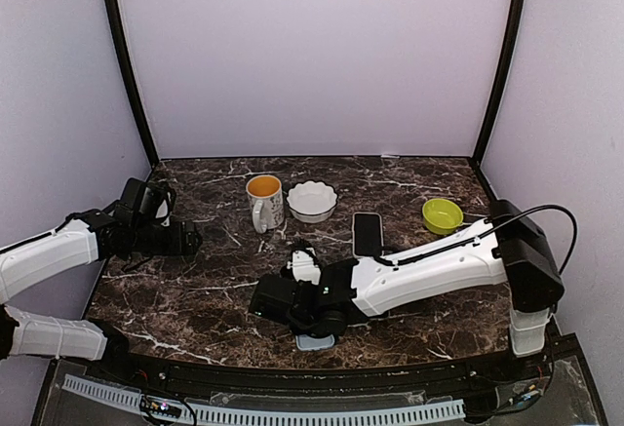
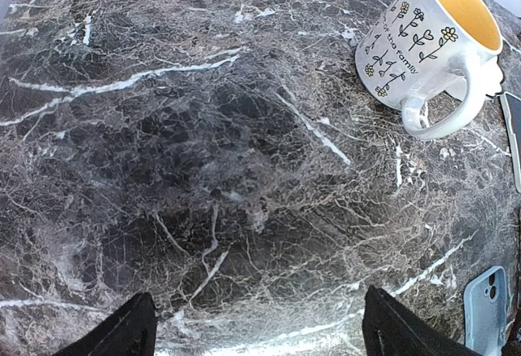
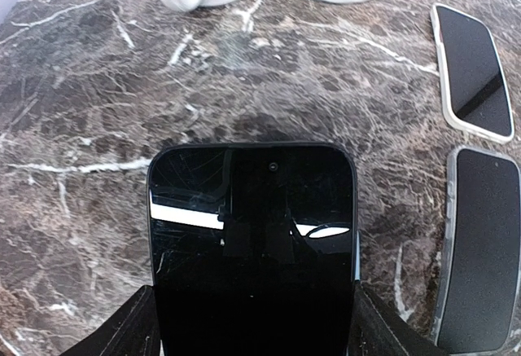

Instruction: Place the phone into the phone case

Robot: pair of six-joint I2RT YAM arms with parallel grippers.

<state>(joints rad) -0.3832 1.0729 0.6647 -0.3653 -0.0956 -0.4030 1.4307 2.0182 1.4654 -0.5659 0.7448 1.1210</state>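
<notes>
- Dark, white-veined marble bench, with pale walls behind it.
- Two white arms. The left end effector gapes wide over bare stone, and the right end effector clamps the glossy black phone near front-centre.
- One floral mug, one scalloped white bowl, one green bowl.
- Cream-rimmed handset and grey-rimmed handset lie flat; overhead shows only the first.
- Pale-blue phone case peeks from under the right wrist.

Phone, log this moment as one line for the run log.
phone: gripped in right jaws, screen up | case: beneath right jaws, near edge | seated: cannot tell | left jaws: open, empty
</notes>
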